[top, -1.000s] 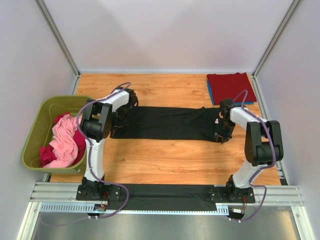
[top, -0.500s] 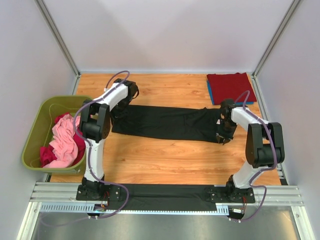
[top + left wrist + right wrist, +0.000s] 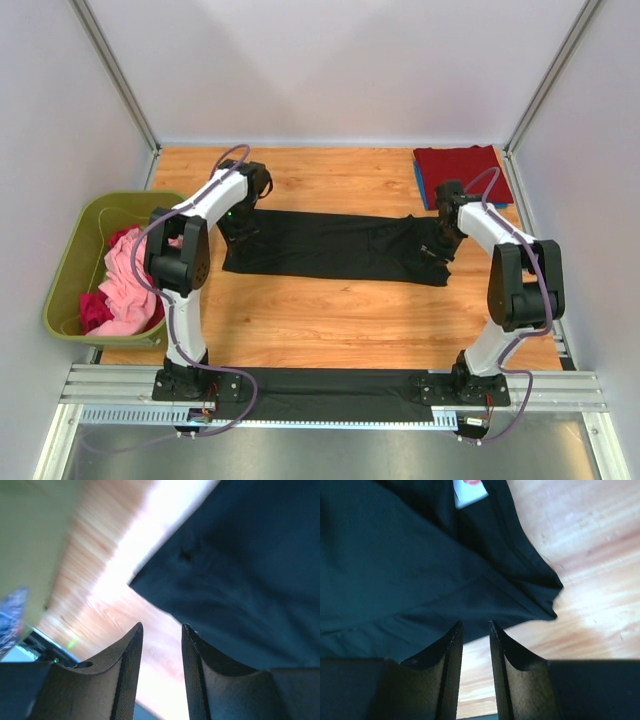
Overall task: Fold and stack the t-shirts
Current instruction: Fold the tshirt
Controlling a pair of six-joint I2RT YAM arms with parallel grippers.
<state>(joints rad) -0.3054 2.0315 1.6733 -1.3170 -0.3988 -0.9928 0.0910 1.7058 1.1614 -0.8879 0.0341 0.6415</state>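
The black t-shirt [image 3: 330,247] lies stretched on the surface [image 3: 330,320]. The left hand [image 3: 162,627] and right hand [image 3: 475,625] are narrowly parted, empty.

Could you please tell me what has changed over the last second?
The left gripper and right gripper each shifted slightly toward the far side of the table, over the ends of the black t-shirt. Neither holds it now. Its right end drew in a little. The folded stack and bin stayed put.
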